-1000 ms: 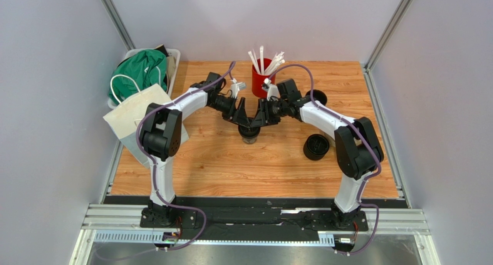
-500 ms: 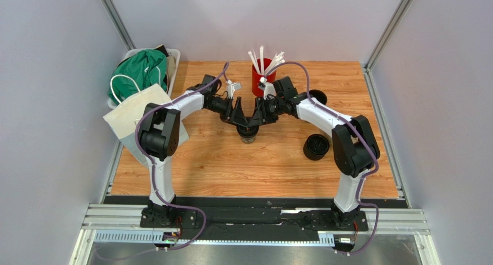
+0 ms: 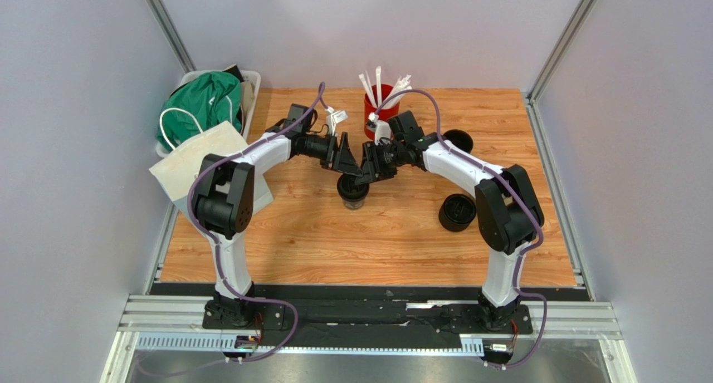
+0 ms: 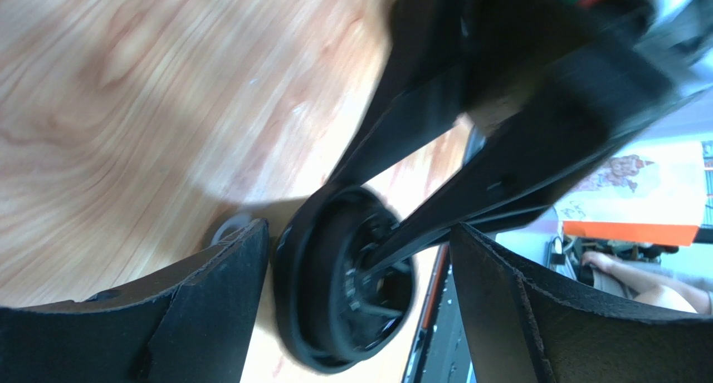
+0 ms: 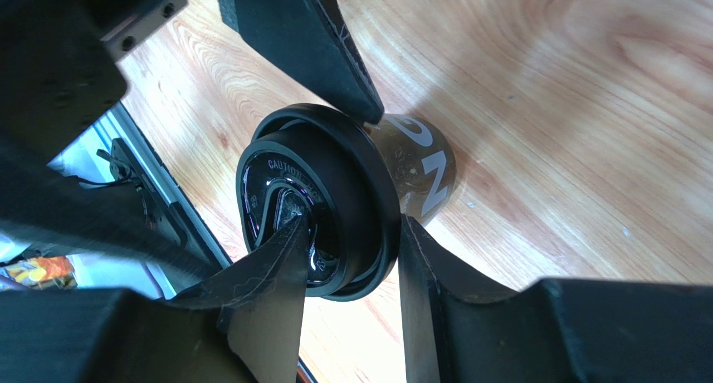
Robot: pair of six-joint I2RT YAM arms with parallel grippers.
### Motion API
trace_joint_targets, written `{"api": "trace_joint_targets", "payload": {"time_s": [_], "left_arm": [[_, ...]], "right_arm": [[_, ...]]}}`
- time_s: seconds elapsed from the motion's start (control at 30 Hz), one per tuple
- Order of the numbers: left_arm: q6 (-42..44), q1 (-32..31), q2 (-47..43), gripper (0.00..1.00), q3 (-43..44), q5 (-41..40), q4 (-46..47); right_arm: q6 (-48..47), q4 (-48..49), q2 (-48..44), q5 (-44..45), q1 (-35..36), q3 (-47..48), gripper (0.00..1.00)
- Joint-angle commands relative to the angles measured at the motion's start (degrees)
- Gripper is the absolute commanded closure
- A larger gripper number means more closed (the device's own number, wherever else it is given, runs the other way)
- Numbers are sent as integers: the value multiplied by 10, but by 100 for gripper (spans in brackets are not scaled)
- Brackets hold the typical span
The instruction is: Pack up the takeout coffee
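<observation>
Left claw (image 4: 358,241) has widened; right claw (image 5: 351,228) pinches the cup's lid (image 5: 356,153).

The top camera sits high behind the near edge of the table (image 3: 335,241), looking down over all of it. Both wrist cameras look from very close, from opposite sides, slanting down at the black cup (image 3: 354,191) mid-table, which all three views share.

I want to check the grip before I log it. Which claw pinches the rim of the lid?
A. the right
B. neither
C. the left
A: the right claw has one finger on the lid and one outside its rim; the left claw stands open around it.
</observation>
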Motion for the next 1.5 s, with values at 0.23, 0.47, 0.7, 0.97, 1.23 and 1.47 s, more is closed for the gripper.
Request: {"api": "trace_joint_targets", "payload": {"time_s": [0.23,0.47,0.7,0.97,1.23,1.47], "left_arm": [[18,16,-46,13,16,44,-3],[31,75,-40,13,11,23,-11],[71,74,-26,15,21,-21,-50],[97,75,-14,21,9,-70,-59],[101,74,-2,29,-3,-72,-57],[127,73,3,31,-6,-58,-75]], "right_arm": [[-48,-49,40,72,19,-3,71],[-55,-56,46,70,18,9,71],[-70,-78,61,63,13,34,71],[-79,-97,71,52,-3,58,70],[-80,-97,70,51,-6,58,69],[-80,-97,74,52,-6,60,69]]}}
